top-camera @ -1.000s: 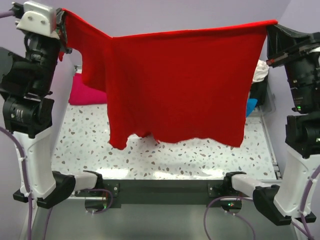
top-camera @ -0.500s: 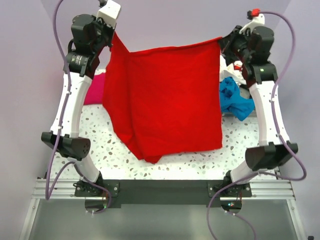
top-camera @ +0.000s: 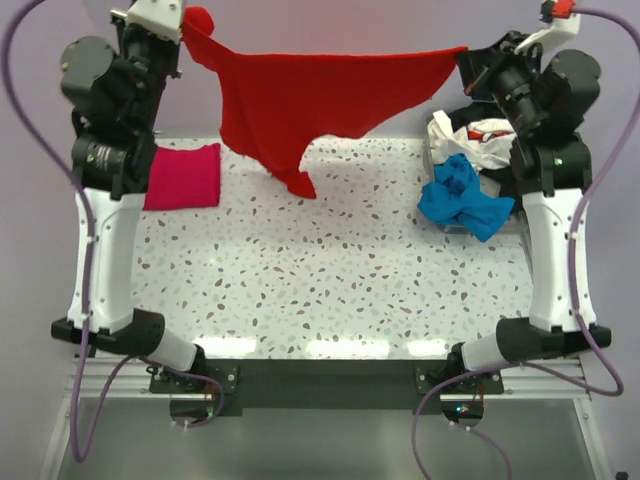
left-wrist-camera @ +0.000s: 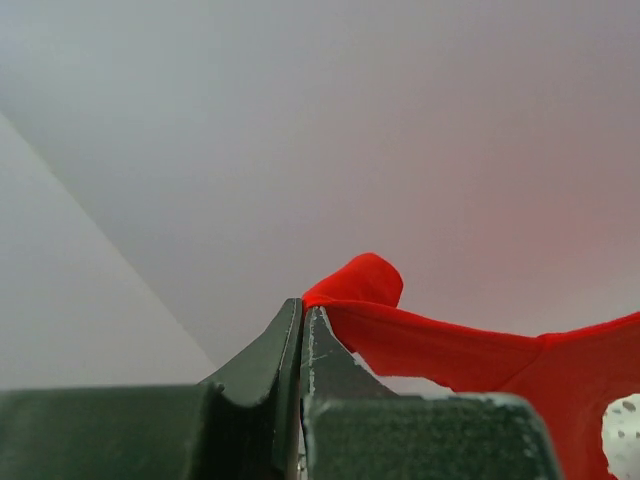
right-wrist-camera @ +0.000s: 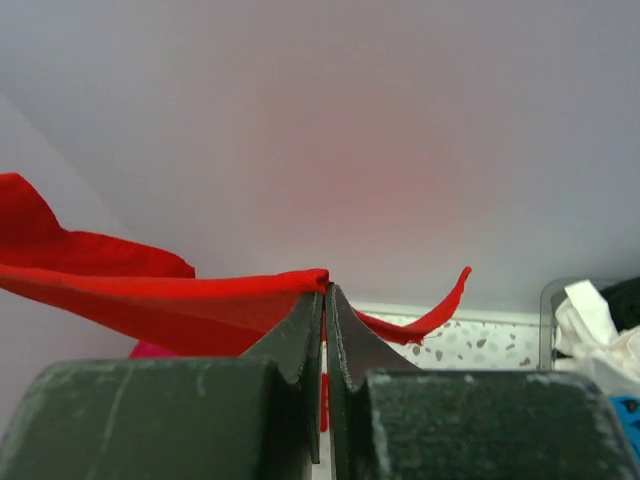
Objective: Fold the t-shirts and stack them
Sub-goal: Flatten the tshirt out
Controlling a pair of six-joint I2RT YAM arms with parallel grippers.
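Left fingers (left-wrist-camera: 268,365) and right fingers (right-wrist-camera: 298,340) pinch the red t-shirt (top-camera: 320,100) shut; its sleeves are indistinguishable.

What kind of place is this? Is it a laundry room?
Probably a robot test bench in a lab, not a laundry room. The left arm and right arm are bolted to a metal rail beside a speckled table, and plain lilac walls box it in.

Top view bright, evenly lit. White glare patches along near edge of table (top-camera: 300,290); shadows on it faint, soft. Wrist views: wall (left-wrist-camera: 400,120) behind table tinted pink beside red t-shirt (top-camera: 320,95).
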